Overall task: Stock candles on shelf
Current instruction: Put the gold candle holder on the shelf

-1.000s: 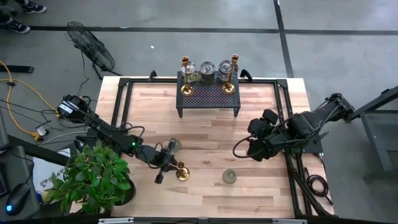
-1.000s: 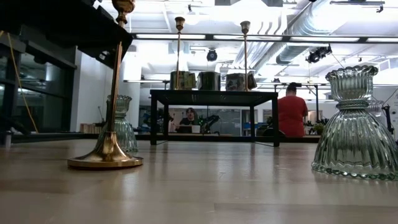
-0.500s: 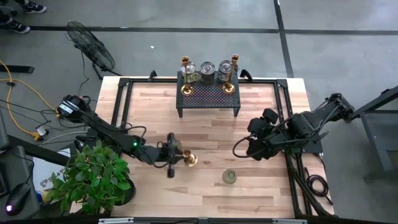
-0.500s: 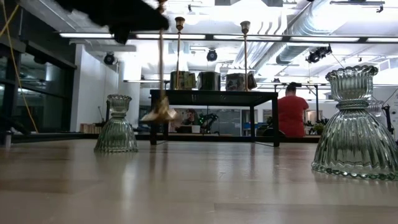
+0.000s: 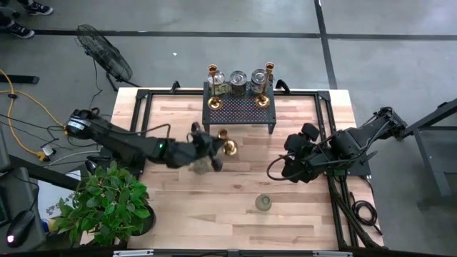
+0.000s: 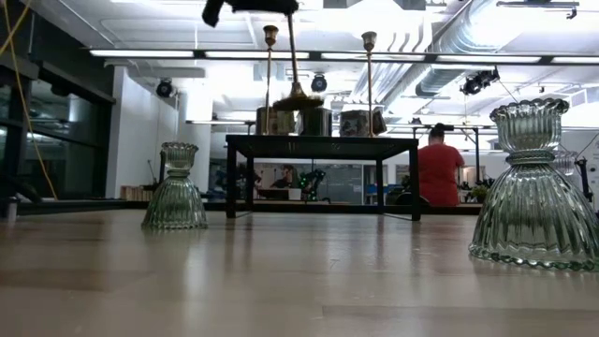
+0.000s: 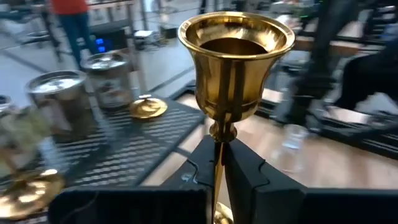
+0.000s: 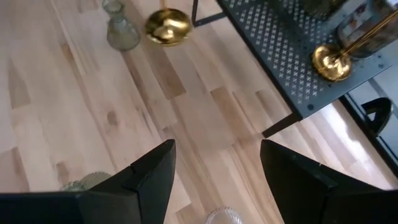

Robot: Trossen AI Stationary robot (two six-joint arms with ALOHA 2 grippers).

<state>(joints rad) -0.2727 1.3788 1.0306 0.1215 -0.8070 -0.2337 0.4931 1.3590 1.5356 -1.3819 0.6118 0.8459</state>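
Observation:
My left gripper [image 5: 214, 145] is shut on a slim brass candlestick [image 5: 226, 143] above the table, in front of the black mesh shelf [image 5: 239, 108]. In the low view the candlestick [image 6: 294, 75] hangs in the air, its round base [image 6: 298, 98] level with the jars. Two tall brass candlesticks [image 5: 212, 89] [image 5: 267, 86] and three jar candles [image 5: 238, 81] stand on the shelf. My right gripper [image 5: 275, 171] waits open and empty at the table's right. My left gripper pinches the candlestick's thin stem [image 7: 218, 148] between its two fingers, just below the cup [image 7: 236, 56]. The fingers come level from the table's left and lie across the stem. The candlestick is lifted clear, close to upright, its base hanging below the fingers.
A ribbed clear glass holder [image 5: 264, 203] stands near the front edge and another [image 5: 201, 166] lies under my left arm. A green potted plant [image 5: 107, 203] stands at the front left corner. Black frame rails [image 5: 139, 114] run along the table's sides.
My left gripper has lifted the brass candlestick off the table and carried it up, toward the far edge and to the right, toward the shelf. The candlestick now hangs clear, with its base at about the height of the shelf top.

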